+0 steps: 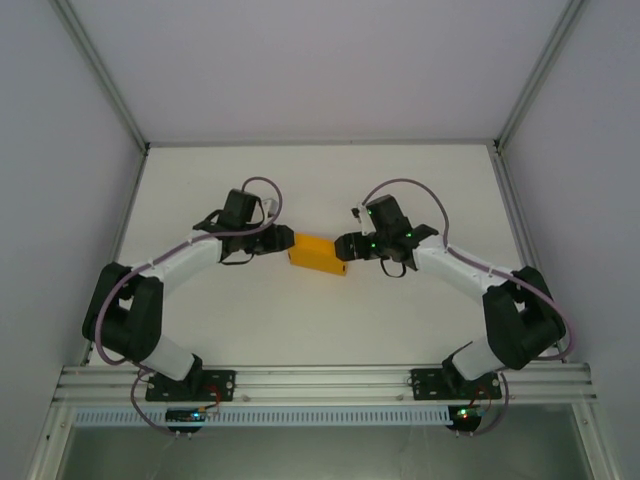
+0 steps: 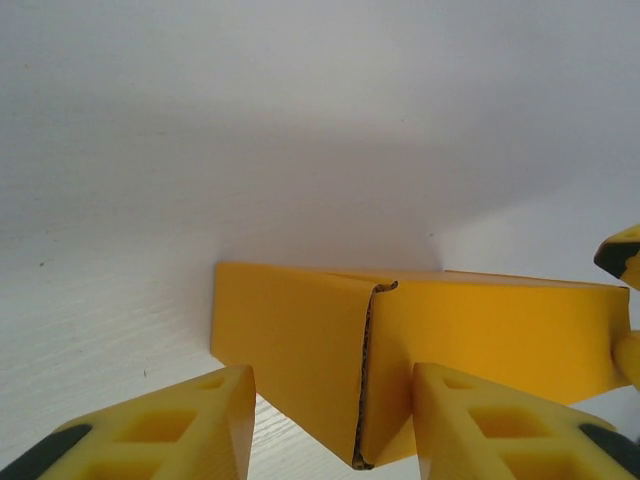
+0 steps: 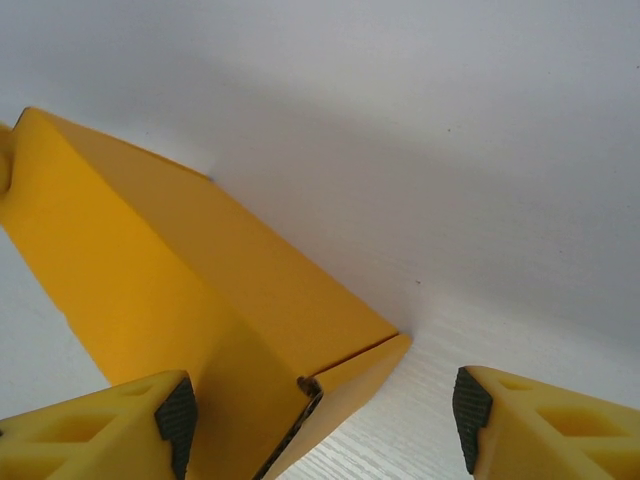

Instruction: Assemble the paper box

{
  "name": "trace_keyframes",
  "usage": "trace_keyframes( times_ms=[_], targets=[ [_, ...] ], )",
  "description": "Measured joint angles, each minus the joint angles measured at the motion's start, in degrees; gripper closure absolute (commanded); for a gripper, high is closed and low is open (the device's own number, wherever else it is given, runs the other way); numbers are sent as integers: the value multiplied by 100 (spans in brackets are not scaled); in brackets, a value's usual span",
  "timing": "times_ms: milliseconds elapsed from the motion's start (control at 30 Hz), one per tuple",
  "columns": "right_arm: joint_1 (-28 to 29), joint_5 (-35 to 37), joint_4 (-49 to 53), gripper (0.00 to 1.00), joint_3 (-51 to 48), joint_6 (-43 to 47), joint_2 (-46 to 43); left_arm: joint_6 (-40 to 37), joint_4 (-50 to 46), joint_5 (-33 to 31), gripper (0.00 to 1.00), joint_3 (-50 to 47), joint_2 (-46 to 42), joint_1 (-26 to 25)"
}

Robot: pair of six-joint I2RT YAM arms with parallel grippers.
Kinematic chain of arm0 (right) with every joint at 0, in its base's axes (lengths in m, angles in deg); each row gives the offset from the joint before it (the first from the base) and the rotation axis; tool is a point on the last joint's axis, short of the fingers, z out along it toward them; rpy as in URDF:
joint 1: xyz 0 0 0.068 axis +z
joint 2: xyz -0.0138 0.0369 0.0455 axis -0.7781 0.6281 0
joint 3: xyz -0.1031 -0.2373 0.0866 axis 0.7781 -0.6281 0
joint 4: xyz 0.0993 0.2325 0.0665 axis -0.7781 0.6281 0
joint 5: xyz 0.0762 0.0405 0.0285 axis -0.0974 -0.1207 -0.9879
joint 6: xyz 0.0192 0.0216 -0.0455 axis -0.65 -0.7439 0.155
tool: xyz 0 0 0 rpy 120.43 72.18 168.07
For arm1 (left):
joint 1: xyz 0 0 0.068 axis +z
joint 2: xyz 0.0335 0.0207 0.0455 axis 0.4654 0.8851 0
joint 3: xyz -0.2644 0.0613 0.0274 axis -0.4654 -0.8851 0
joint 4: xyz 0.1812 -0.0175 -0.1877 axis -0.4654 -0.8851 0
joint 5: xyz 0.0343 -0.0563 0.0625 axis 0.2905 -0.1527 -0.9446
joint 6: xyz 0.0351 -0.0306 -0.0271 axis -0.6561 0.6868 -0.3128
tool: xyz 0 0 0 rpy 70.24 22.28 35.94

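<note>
Left pincer (image 1: pixel 283 240) was set astride one end of the small orange-yellow rectangular card box (image 1: pixel 318 253); whether it was clenched could not be told. Right pincer (image 1: pixel 345 246) was held released at the opposite end. The box was held mid-way above the white desk (image 1: pixel 300 320).

The orange-yellow rectangular card box (image 1: pixel 318 254) is held above mid-table, with the left gripper (image 1: pixel 283 243) and right gripper (image 1: pixel 344 247) crowding its ends. The white tabletop (image 1: pixel 320 185) beyond it is free.
</note>
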Motion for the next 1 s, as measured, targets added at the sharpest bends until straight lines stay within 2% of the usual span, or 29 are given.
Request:
trace_keyframes(
  times_ms=[67, 167, 333, 500, 733, 933, 1000],
  targets=[
    [13, -46, -4, 18, 7, 459, -83, 13, 55, 63, 57, -13, 20, 15],
    [66, -236, 48, 14, 136, 1294, -160, 13, 98, 94, 58, -22, 24, 20],
    [282, -466, 299, 16, 588, 2774, -94, 13, 214, 107, 58, -79, 22, 20],
    [599, -374, 643, 19, 949, 3960, 420, 13, 260, 103, 58, -94, 20, 20],
    [713, 361, 741, 26, 1241, 4599, 883, 9, 289, 96, 58, -116, 9, 20],
    [776, 643, 817, 24, 1241, 4931, 1182, -9, 289, 98, 58, -120, 2, 20],
    [776, 656, 817, 32, 1241, 5018, 1187, -11, 289, 98, 58, -120, 2, 20]
  ],
)
